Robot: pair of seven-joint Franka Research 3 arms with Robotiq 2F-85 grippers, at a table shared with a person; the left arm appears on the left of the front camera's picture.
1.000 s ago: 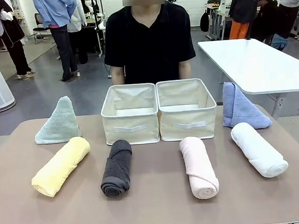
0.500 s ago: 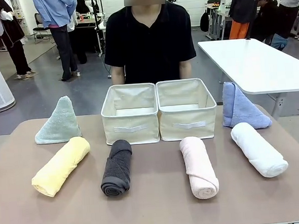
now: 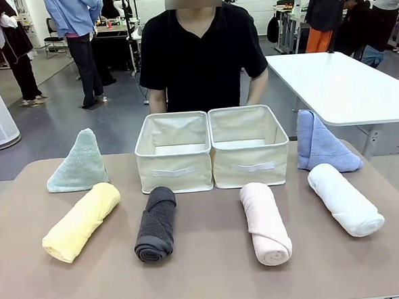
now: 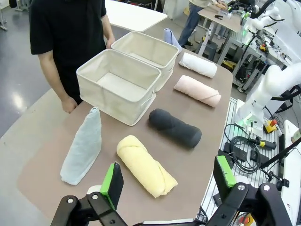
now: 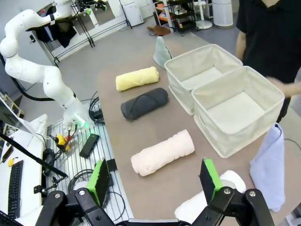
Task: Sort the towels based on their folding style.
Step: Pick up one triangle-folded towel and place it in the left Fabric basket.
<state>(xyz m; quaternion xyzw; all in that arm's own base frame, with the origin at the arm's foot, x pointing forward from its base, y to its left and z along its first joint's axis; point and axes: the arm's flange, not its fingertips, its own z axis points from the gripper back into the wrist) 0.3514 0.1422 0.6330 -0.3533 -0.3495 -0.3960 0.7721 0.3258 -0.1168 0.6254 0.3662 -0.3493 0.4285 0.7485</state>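
Left gripper (image 4: pixel 168 179): wide, empty — raised off the table (image 4: pixel 211 120), aimed at the yellow roll (image 4: pixel 146 165).
Right gripper (image 5: pixel 155 181): wide, empty — raised, pink roll (image 5: pixel 162 153) ahead.

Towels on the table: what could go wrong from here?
1. The left bin and right bin look identical and touch, so a towel could drop in the wrong one or on the shared rim.
2. The pink towel shows a loose outer flap; it may unroll when lifted.
3. The person's hand is at the edge of the table near the teal towel; a reach there might meet it.
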